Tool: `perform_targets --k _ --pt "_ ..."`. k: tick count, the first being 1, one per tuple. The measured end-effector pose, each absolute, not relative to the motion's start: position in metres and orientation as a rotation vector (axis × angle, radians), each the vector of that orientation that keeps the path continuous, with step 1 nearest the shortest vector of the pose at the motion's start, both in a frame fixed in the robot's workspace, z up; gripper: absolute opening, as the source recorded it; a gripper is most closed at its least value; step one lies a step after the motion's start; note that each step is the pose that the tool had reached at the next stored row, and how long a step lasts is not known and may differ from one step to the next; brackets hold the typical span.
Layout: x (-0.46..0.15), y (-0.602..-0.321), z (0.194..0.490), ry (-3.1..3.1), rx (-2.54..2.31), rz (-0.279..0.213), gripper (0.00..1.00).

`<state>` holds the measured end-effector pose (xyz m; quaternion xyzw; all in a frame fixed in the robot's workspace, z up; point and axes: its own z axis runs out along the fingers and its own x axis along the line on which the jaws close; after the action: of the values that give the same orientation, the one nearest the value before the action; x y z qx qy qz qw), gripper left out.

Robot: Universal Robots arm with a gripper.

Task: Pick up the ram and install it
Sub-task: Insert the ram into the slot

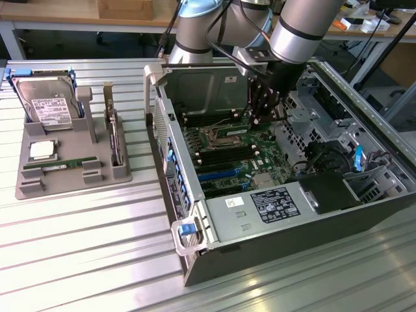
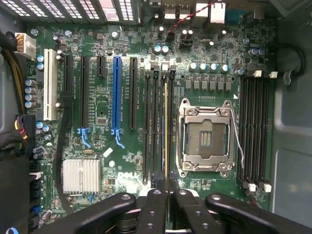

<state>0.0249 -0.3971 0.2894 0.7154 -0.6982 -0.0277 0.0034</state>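
1. I see the open computer case (image 1: 195, 260) on the ribbed metal table (image 1: 78, 260), its motherboard (image 2: 122, 165) directly beneath my gripper (image 2: 165, 204).
2. Off beside the case, a grey parts tray (image 1: 71, 162) carries a hard drive (image 1: 45, 107) and processor (image 1: 41, 151).
3. My gripper's fingers (image 2: 152, 209) are clenched on the ram (image 2: 165, 131), edge-on over the slots beside the empty CPU socket (image 2: 204, 136).

This is a robotics lab or electronics workshop. An opened desktop computer case (image 1: 279, 175) lies on a ribbed aluminium worktable (image 1: 84, 260), with a grey parts fixture (image 1: 71, 156) at nine o'clock of it. Wooden benches (image 1: 58, 16) carrying cables and equipment run along twelve o'clock, and a silver industrial robot arm (image 1: 299, 29) reaches in from there.
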Motion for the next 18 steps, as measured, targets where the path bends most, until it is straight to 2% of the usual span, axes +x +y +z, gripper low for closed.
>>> perform_targets --k 18 --pt "0.0249 -0.3971 0.2811 -2.189 2.243 -0.087 0.12"
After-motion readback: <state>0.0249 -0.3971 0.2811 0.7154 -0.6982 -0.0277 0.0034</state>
